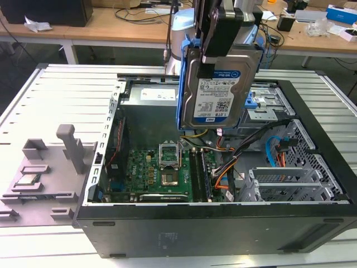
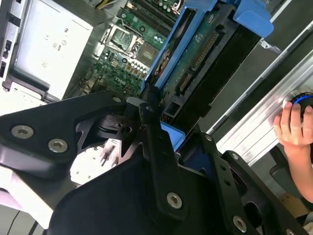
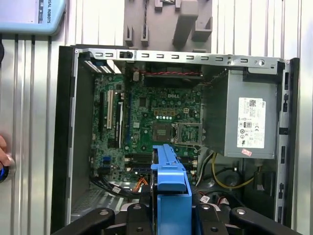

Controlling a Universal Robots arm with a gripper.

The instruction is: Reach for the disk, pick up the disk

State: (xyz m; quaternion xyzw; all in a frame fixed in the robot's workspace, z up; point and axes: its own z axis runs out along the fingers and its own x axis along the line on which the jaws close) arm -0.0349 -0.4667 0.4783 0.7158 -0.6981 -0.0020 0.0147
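Silver disk [image 1: 218, 86] with its blue bracket rails was hanging up in the air over the open computer case [image 1: 212, 223], label side facing the exterior view, well clear of the motherboard [image 1: 159, 173] below it. Claw [image 1: 223, 42] was pinching the disk at its top edge, black fingers pressed against it from both sides. In the second wrist view the disk [image 2: 195, 54] ran edge-on away from the claw [image 2: 161, 122], connector side showing, with the blue rail wrapping round it. In the first wrist view the blue rail [image 3: 170, 171] stuck straight out over the case, with the grey power supply [image 3: 247, 127] sitting in 1 corner of the case. Case sat on a ribbed metal table [image 1: 61, 95]. A person's hand [image 2: 293, 127] rested on a blue knob out on the table beside the case.
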